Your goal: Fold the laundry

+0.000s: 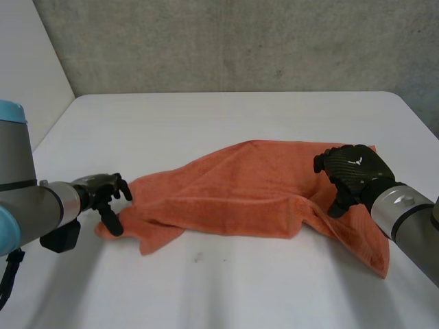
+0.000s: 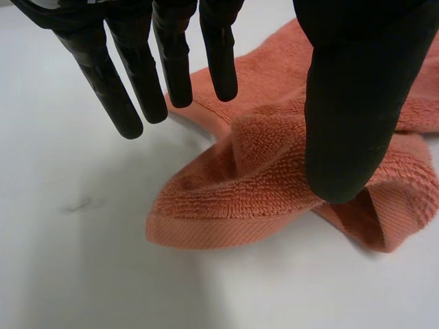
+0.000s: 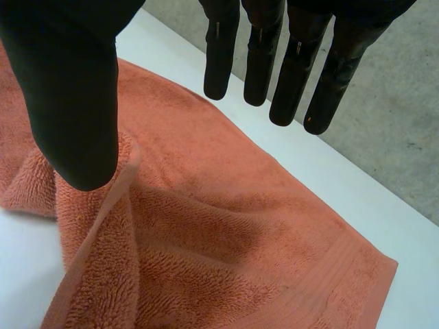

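Note:
An orange towel (image 1: 240, 185) lies rumpled across the white table (image 1: 226, 116), with a folded-over ridge along its front. My left hand (image 1: 104, 194) hangs at the towel's left corner, fingers straight and spread. In the left wrist view the thumb of that hand (image 2: 350, 103) is over the bunched corner of the towel (image 2: 260, 185) and the fingers (image 2: 137, 82) are over bare table beside it, holding nothing. My right hand (image 1: 353, 168) hovers over the towel's right end. In the right wrist view this hand (image 3: 68, 89) is open above a raised fold of the towel (image 3: 226, 226).
A grey concrete wall (image 1: 240, 41) rises behind the table's far edge. A pale wall (image 1: 27, 68) stands along the table's left side. Bare tabletop lies in front of the towel and behind it.

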`<control>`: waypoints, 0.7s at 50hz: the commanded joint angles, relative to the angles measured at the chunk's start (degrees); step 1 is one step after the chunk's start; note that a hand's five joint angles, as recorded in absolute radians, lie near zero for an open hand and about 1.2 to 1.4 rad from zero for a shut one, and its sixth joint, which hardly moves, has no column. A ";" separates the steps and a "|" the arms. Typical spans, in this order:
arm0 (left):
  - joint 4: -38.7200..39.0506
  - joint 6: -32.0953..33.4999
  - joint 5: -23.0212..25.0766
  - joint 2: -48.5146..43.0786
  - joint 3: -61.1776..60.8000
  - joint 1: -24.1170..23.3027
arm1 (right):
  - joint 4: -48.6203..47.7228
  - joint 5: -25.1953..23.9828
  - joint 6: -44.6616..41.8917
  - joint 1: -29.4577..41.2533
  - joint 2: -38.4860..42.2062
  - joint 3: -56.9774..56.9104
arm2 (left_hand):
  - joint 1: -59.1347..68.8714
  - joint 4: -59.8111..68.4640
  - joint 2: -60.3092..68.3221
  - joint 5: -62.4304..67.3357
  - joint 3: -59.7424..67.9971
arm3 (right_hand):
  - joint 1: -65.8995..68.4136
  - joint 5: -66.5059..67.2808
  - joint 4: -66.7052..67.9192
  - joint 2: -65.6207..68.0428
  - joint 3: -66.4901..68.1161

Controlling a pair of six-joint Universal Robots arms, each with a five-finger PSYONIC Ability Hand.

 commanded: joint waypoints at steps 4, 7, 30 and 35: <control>-0.77 0.38 0.35 -0.48 -0.31 -0.21 | 0.00 0.26 -2.43 -1.81 0.06 -0.51 | 7.86 7.70 8.02 7.71 7.92 | 3.21 0.43 0.38 -0.17 0.13; -1.56 0.47 0.43 -1.44 -0.31 -0.65 | 0.00 0.35 -2.78 -2.33 0.06 -0.60 | 9.88 9.71 10.03 9.73 9.94 | 2.87 0.10 0.04 -0.51 -0.21; 1.49 0.73 0.52 9.16 1.10 -2.93 | 2.10 -0.26 -2.52 -7.69 -0.29 -2.89 | 53.26 53.09 53.41 53.10 53.32 | 1.70 -1.08 -1.14 -1.68 -1.39; 3.97 0.91 0.43 13.32 0.75 -3.98 | 8.86 -1.75 -2.08 -8.66 -0.03 -5.25 | 53.26 53.09 53.41 53.10 53.32 | 0.52 -2.25 -2.31 -2.85 -2.56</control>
